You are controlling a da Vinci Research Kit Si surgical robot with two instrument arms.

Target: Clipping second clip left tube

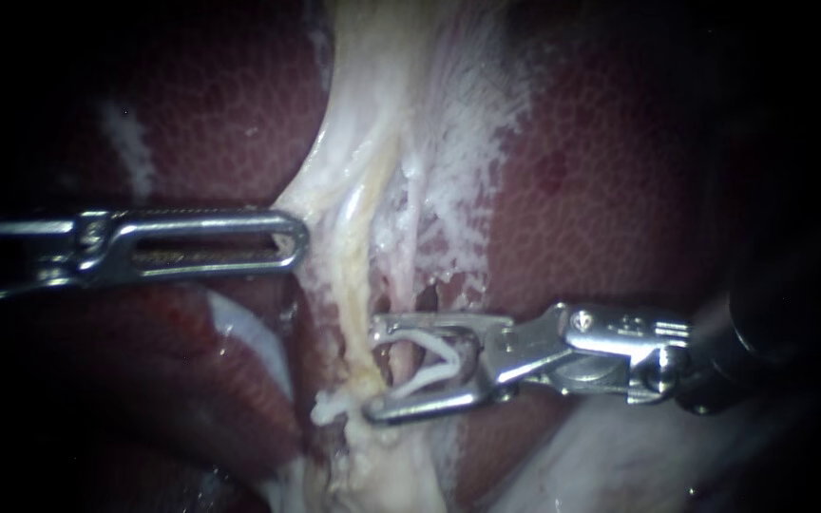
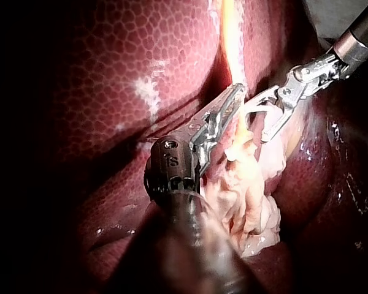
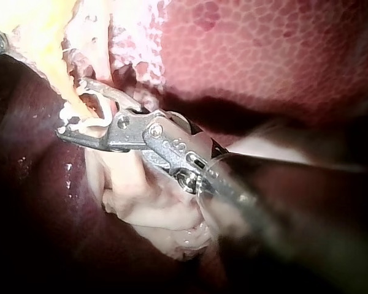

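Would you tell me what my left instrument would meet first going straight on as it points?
Probably the pale yellowish tissue strand, right ahead of the slim metal left instrument; they may already touch.

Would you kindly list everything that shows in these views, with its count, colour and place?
liver: one, dark red and mottled, on both sides of the pale tissue.
pale tissue: one band, whitish yellow, running down the middle between the two instruments.
tube: one, pinkish, crossing between the legs of the clip.
clip: one, white, V-shaped, held in the right instrument's jaws and open around the tube.
left instrument: one, silver, coming in from the left, its jaws apparently shut on the edge of the pale tissue.
right instrument: one, silver with a dark shaft, coming in from the right, its jaws apart with the clip seated between them.
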